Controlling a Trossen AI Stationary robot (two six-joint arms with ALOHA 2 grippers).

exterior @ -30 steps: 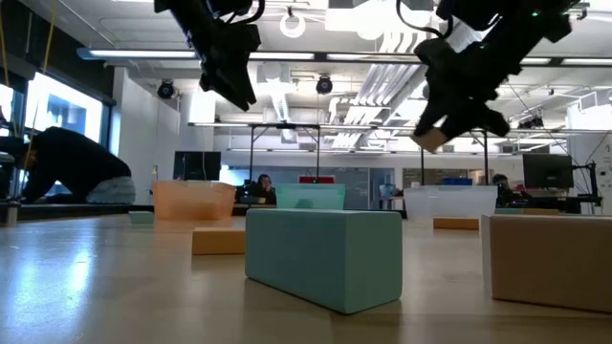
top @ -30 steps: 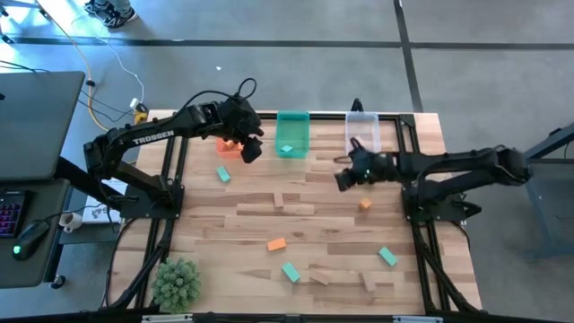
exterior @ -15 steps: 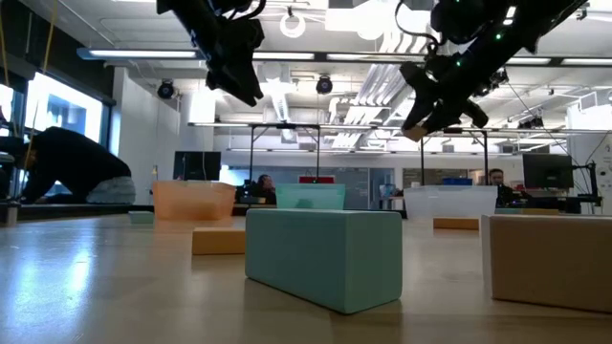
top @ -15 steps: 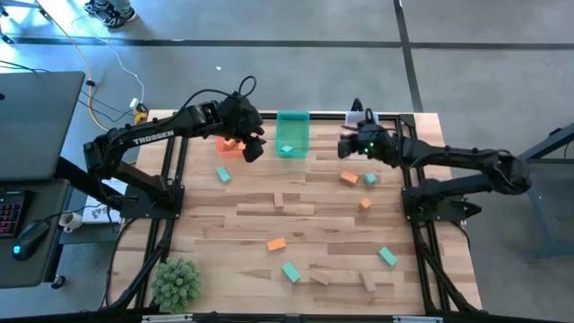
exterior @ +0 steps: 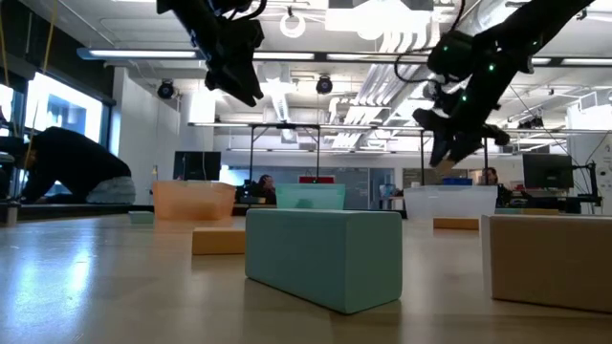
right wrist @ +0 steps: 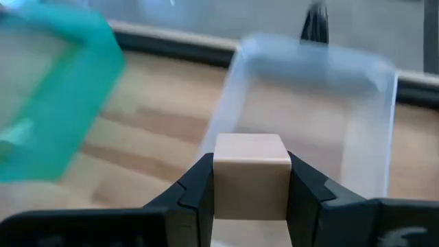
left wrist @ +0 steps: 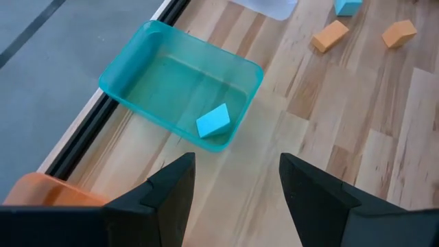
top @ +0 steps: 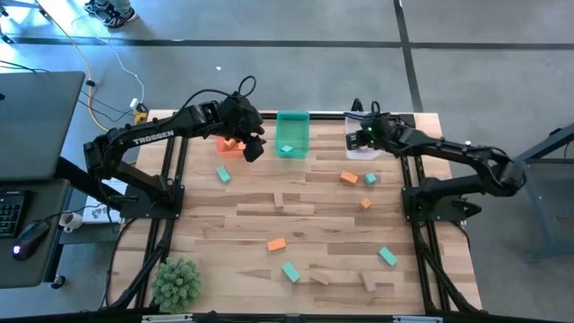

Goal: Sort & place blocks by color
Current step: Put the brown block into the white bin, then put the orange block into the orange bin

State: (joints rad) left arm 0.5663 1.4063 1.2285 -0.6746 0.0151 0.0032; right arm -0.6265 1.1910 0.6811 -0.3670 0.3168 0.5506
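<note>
The right gripper (right wrist: 250, 206) is hanging over the clear bin (top: 362, 135) at the far edge of the desk (top: 305, 224), toward its right corner, with its fingers (right wrist: 312, 195) clamping a tan block (right wrist: 251, 177) between them. The likeliest failure, as I judge it, is a badly placed release: the block is sitting near the bin's near wall in the right wrist view, so if the fingers are opening before the gripper is well over the bin's middle, the block may be striking the rim and bouncing onto the desk, or tipping the light bin. A block that is sticking to one pad could also be swinging sideways as it drops.

The left gripper (left wrist: 233, 199) is waiting above the far edge near the green bin (left wrist: 182, 86), its fingers (left wrist: 168, 195) half open and holding nothing; it is sitting well apart from the right arm, so a clash looks unlikely.

The tan block is looking plain, pale wood, square-faced and smooth, with its upper part showing above the fingers. A teal block (left wrist: 213, 121) is lying inside the green bin, and an orange bin (top: 229, 145) is standing beside it. Other blocks (top: 276, 243), orange, teal and tan, are lying scattered over the middle and near edge of the desk.
</note>
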